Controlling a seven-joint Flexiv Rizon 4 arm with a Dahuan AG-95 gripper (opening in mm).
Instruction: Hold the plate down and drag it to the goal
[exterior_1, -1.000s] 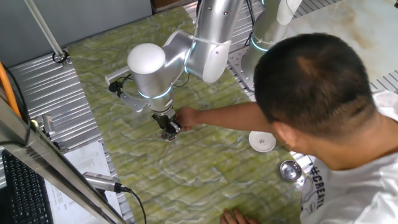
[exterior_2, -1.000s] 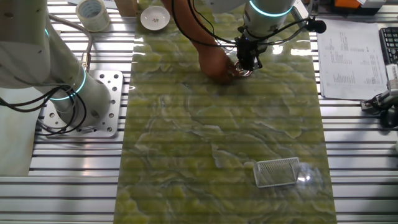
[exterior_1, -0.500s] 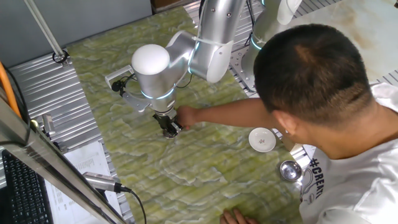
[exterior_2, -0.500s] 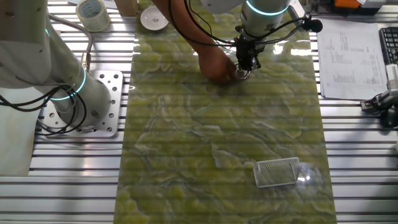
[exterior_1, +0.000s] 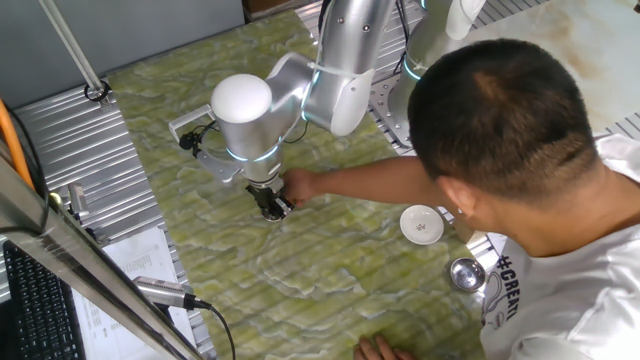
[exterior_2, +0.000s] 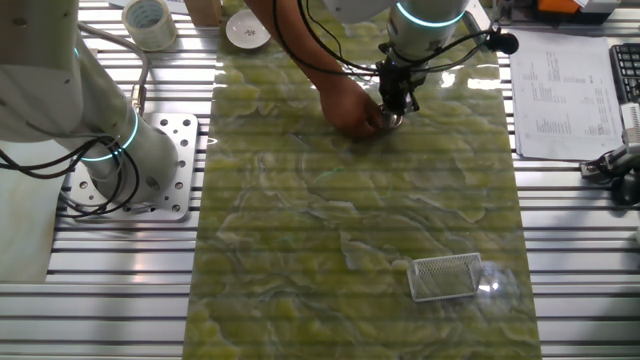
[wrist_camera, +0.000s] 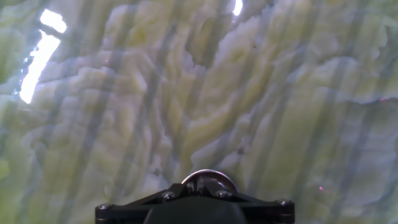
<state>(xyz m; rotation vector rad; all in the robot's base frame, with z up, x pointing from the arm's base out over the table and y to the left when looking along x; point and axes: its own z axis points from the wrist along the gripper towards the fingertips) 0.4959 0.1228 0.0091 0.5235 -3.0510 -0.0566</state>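
Note:
The plate (exterior_2: 389, 121) is a small shiny silver dish on the green marbled mat, near its far end. My gripper (exterior_2: 394, 110) stands straight above it, fingers together, tips down on the dish. In one fixed view the plate (exterior_1: 281, 209) peeks out under the gripper (exterior_1: 271, 207). A person's hand (exterior_2: 350, 104) touches the plate's side. In the hand view only the plate's rim (wrist_camera: 208, 175) arcs above the gripper (wrist_camera: 208, 184). The goal (exterior_2: 447, 277), a small white rectangular mesh rack, lies far off toward the mat's near end.
A white round dish (exterior_1: 421, 224) and a steel bowl (exterior_1: 466, 272) sit on the mat's edge near the person (exterior_1: 510, 160), who leans over the table. A tape roll (exterior_2: 150, 22) lies at a corner. A second arm's base (exterior_2: 120, 160) stands left of the mat.
The arm's elbow shifted slightly and the gripper settled a little over the plate. The person's head moved a bit; the hand stays at the plate.

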